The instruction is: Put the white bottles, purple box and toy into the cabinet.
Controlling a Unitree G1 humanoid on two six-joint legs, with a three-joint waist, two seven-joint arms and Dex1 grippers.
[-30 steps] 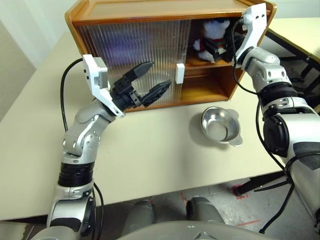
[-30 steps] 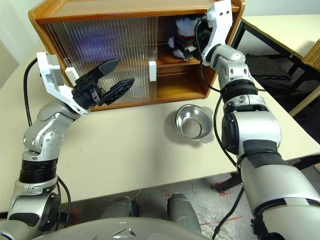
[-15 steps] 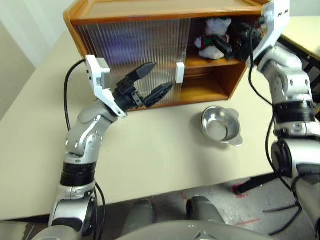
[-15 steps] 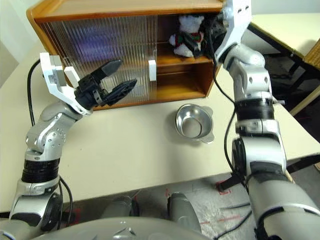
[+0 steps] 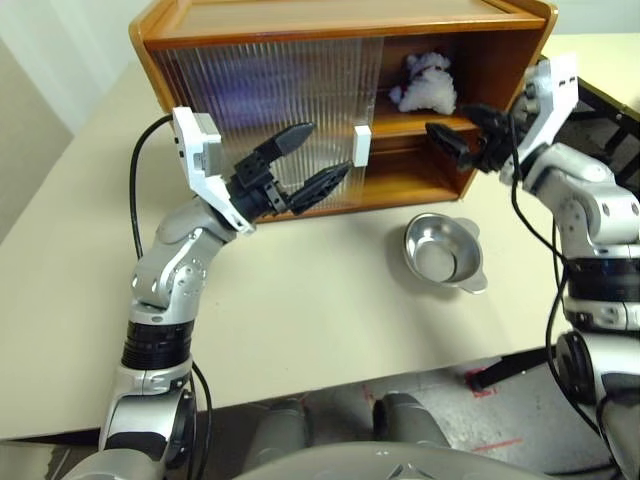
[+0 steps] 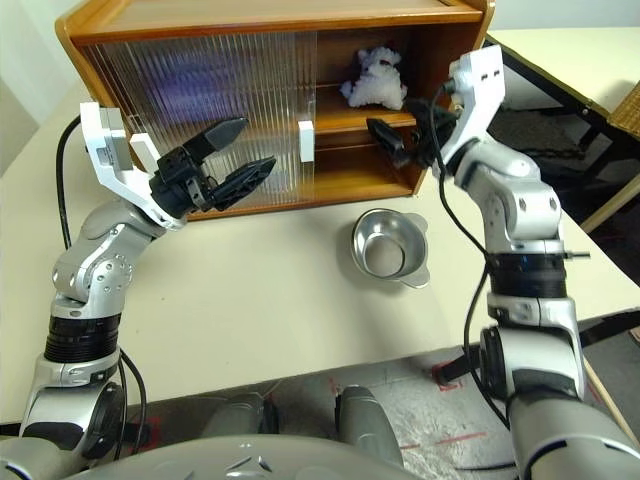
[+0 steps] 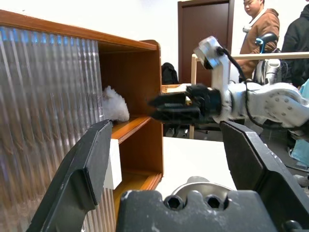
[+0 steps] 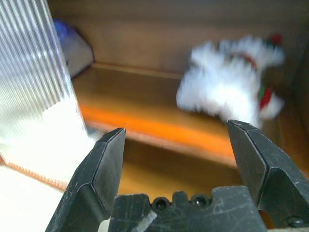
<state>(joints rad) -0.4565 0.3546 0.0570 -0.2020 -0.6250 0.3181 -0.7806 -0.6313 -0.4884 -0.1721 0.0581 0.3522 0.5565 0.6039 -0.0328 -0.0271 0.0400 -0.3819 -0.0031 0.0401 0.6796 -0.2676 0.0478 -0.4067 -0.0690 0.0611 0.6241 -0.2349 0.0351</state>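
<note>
Head views: toy (image 5: 425, 85) lies on the cabinet (image 5: 300, 22) shelf at the open right end, set down there and free of any grip, so that part of the task looks done. Right tool (image 5: 462, 135) hangs just outside the opening, near the shelf edge, fingers spread wide and empty; judged to be clear of the toy. Left tool (image 5: 300, 165) hovers in front of the ribbed door (image 5: 270, 100), near its white handle (image 5: 361, 146), fingers wide apart, holding nothing; likely poised to slide the door. Bowl (image 5: 443, 252) sits empty on the table (image 5: 300, 310) before the cabinet. A purple blur behind the door may be the box; cannot confirm. Left wrist view: toy (image 7: 115, 105) on the shelf beside the door; right tool (image 7: 169, 107) level with it, open. People stand in the background. Right wrist view: fingers (image 8: 101, 164) wide, aimed at the shelf; toy (image 8: 231, 84) beyond them, untouched; a pale pack (image 8: 72, 46) with a blue mark sits deeper in.
</note>
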